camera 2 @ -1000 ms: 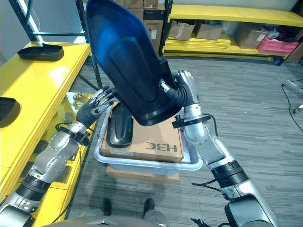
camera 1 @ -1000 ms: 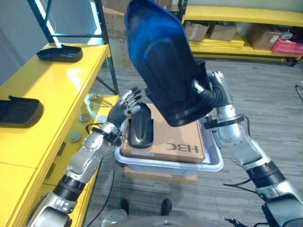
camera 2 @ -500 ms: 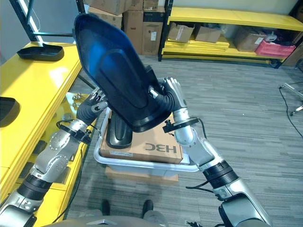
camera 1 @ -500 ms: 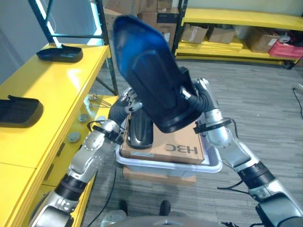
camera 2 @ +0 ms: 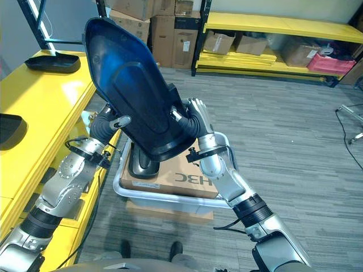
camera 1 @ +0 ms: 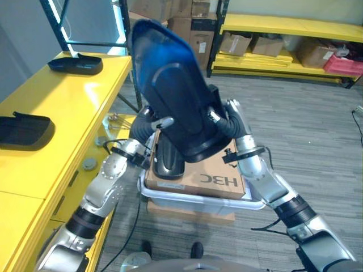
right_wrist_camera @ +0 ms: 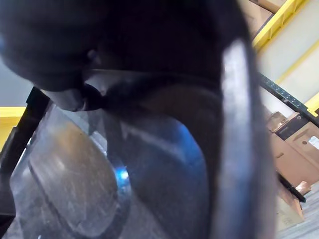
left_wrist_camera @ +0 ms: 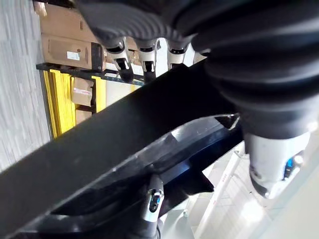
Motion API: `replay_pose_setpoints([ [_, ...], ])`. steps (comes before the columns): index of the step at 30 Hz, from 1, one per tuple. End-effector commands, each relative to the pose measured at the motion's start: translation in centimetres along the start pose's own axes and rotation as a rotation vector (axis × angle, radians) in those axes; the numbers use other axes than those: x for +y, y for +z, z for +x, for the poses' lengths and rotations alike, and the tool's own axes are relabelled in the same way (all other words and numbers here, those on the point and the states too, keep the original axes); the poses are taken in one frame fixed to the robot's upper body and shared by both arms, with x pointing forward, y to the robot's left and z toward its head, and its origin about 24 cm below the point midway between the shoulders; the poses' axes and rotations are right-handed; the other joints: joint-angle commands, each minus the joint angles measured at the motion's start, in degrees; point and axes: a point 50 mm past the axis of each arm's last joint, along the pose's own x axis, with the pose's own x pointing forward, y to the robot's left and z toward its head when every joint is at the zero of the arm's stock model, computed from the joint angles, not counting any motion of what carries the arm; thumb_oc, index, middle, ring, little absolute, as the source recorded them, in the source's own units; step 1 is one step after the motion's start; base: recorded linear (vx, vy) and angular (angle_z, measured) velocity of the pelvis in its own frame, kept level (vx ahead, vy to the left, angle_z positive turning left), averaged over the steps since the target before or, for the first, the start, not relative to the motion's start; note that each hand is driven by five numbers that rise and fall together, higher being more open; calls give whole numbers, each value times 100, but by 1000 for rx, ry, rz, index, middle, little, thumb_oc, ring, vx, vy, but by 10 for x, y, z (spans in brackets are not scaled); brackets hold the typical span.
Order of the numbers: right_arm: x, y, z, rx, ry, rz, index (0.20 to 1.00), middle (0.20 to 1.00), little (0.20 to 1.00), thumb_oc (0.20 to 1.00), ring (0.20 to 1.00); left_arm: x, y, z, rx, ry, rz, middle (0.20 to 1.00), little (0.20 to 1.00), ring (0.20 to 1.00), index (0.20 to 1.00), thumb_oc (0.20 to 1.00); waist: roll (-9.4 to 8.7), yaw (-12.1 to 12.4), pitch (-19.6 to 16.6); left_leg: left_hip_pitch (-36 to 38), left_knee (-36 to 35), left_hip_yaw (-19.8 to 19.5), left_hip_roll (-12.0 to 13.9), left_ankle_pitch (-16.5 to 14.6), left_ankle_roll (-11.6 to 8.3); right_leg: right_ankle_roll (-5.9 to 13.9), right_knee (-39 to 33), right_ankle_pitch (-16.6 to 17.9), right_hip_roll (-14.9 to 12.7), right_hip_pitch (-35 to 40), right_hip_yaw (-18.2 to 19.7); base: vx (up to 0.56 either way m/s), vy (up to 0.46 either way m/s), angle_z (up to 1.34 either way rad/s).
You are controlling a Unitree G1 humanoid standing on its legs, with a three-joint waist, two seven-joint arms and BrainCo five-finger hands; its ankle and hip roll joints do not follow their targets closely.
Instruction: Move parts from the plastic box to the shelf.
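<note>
Large black part (camera 2: 136,107) gripped by right hand (camera 2: 190,122), long axis steep; left hand (camera 2: 110,126) at its edge, its grip cannot be told.

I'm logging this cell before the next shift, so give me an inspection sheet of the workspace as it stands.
Surface: yellow shelf at robot's left, two black parts lying on it.
Job's things: large black part held up above the plastic box; a smaller black part rests on a cardboard box in it.
Clutter: small metal pieces on the lower ledge.
Hands: left hand and right hand both against the large part; right hand grips it, left hand's grip cannot be told.
Cables: thin black ones by the arms and on the floor.
Surroundings: yellow racking with cardboard boxes behind.
</note>
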Motion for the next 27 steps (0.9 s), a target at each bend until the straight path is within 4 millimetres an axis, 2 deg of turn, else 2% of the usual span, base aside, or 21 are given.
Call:
replay_pose_setpoints([
  [1,-11,43,24,-252,-84,88,200,200,200,200,200,-8,16,18,-74,-46,58,514,514,514,514,514,4,106,-149,204,-45,-73,48,-485,-21,317,11,-560,-236,503,-367,0,0,0],
  [2,-11,46,24,-269,-76,97,200,200,200,200,200,-7,16,18,-69,-45,76,263,263,263,263,263,6,111,-151,206,-45,-76,46,-487,-17,320,11,-560,-238,503,-367,0,0,0],
  [3,-11,49,24,-286,-64,112,200,200,200,200,200,-6,14,17,-60,-55,91,200,200,200,200,200,6,116,-153,205,-45,-82,44,-486,-14,320,11,-557,-237,500,-369,0,0,0],
  [7,-11,52,24,-299,-50,121,200,200,200,200,200,-6,13,18,-54,-63,98,200,200,200,200,200,5,118,-156,200,-45,-86,42,-484,-13,319,11,-557,-237,496,-370,0,0,0],
  [8,-5,61,21,-343,13,172,200,200,200,200,200,-9,12,18,-52,-120,119,200,200,200,200,200,11,128,-171,199,-45,-87,39,-482,-11,325,11,-550,-246,491,-371,0,0,0],
  [13,4,72,20,-396,128,257,200,200,200,200,200,-17,13,20,-56,-197,102,200,200,200,200,200,8,134,-173,186,-45,-97,33,-472,-7,334,11,-533,-256,475,-374,0,0,0],
  [16,8,79,18,-427,205,306,200,200,200,200,200,-24,13,21,-53,-286,22,200,200,200,200,200,7,129,-178,182,-45,-97,30,-472,-5,335,11,-527,-265,468,-384,0,0,0],
  [17,14,86,18,-448,280,365,200,200,200,200,200,-30,17,20,-82,-327,22,200,200,200,200,200,9,132,-178,178,-45,-104,27,-466,-7,339,11,-516,-273,463,-385,0,0,0],
  [22,28,93,10,-422,393,495,200,200,200,200,200,-25,23,18,-169,-205,-5,200,200,200,200,200,-12,194,-173,159,-45,-180,2,-449,-1,326,11,-512,-284,470,-419,-2,-13,1],
  [26,36,90,4,-365,373,559,200,200,200,200,200,-15,26,10,-222,-97,48,200,200,200,200,200,-20,273,-138,155,-45,-243,-6,-435,4,299,11,-520,-281,487,-451,-10,-21,1],
  [27,38,87,1,-331,362,588,316,316,316,316,316,-9,26,6,-240,-48,75,200,200,200,200,200,-20,317,-115,151,-45,-272,-6,-424,1,291,11,-520,-284,495,-477,-13,-37,4],
])
